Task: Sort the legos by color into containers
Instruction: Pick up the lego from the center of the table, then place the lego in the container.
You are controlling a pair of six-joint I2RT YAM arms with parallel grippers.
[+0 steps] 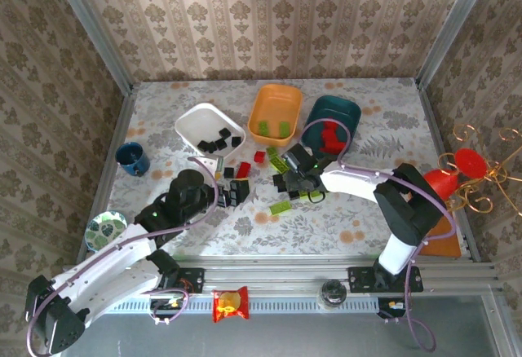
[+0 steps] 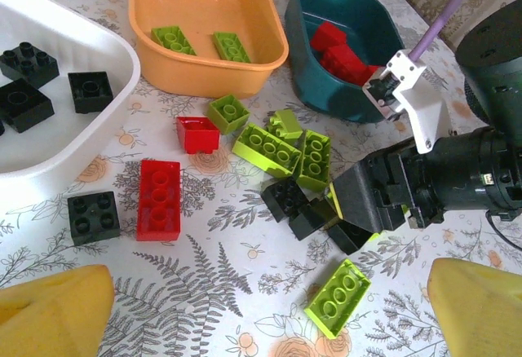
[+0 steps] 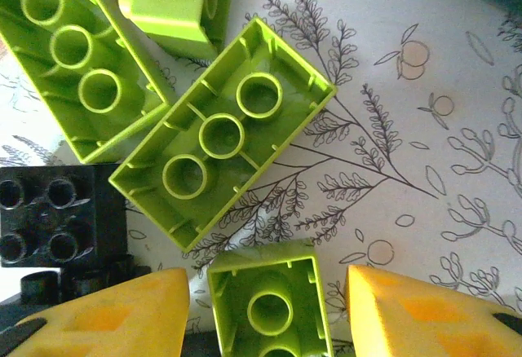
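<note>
Left arm point(image 1: 122, 247) stretches from lower left toward centre, left end effector point(image 2: 269, 324) spread wide above loose legos point(image 2: 269, 157) on the counter point(image 2: 245, 292). Right arm point(image 1: 367, 182) reaches in from lower right — right end effector point(image 2: 338, 218) narrowed around a lime brick point(image 3: 265, 312) at the bottom of the wrist frame, but I cannot tell whether it grips.

On my right wrist feed, the small lime brick point(image 3: 265, 316) at 6 o'clock runs off the bottom edge between the right gripper point(image 3: 267, 288) fingers point(image 3: 106, 316). I can't tell whether they touch it. On the left wrist feed, the right gripper's body hides part of the black bricks point(image 2: 310, 220), and the white tray point(image 2: 90, 149) is cut off at 9 o'clock.
</note>
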